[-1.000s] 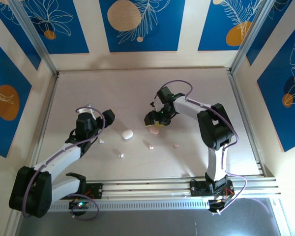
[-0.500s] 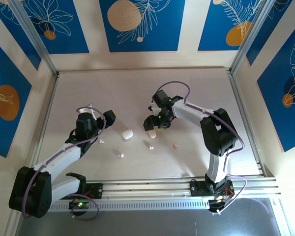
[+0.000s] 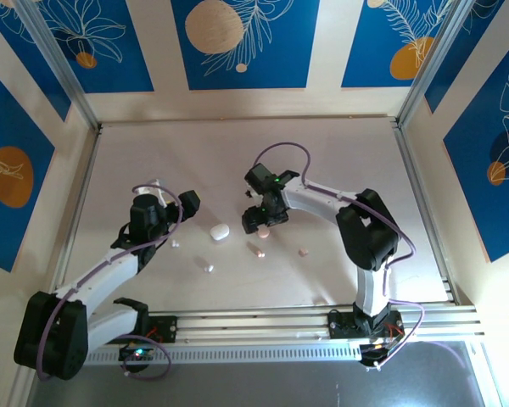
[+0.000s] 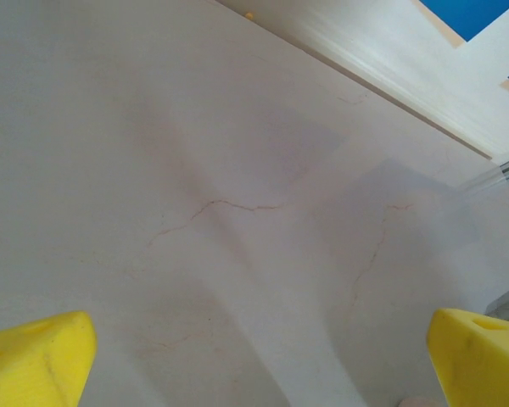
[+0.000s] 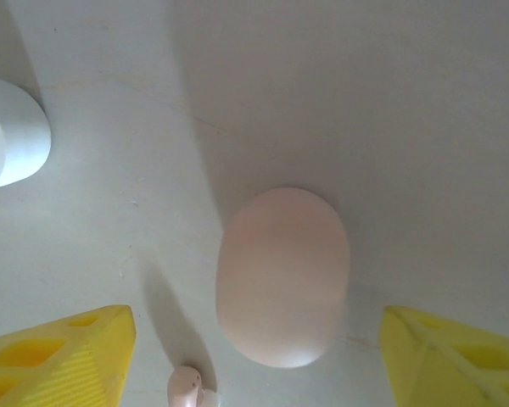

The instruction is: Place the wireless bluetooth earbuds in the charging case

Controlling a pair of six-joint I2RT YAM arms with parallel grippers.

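The pale pink charging case point(image 5: 282, 275) lies closed on the table, lined up between the yellow fingertips point(image 5: 59, 356) of my right gripper point(image 5: 259, 356). That gripper is open, with a gap on each side of the case. From above, the right gripper point(image 3: 264, 224) hovers over the pink case point(image 3: 264, 231). A pink earbud point(image 5: 187, 388) lies just in front of it, and in the top view there are two pink earbuds point(image 3: 256, 249) point(image 3: 304, 252) and two white earbuds point(image 3: 176, 244) point(image 3: 209, 268). My left gripper point(image 3: 171, 197) is wide open over bare table point(image 4: 254, 212).
A closed white case point(image 3: 219, 231) lies left of the pink one and shows at the left edge of the right wrist view as the white case point(image 5: 13, 131). Metal frame posts and patterned walls enclose the table on three sides.
My right arm has turned its wrist and shifted the gripper only slightly, keeping it low over the pink case. The left arm has not moved.
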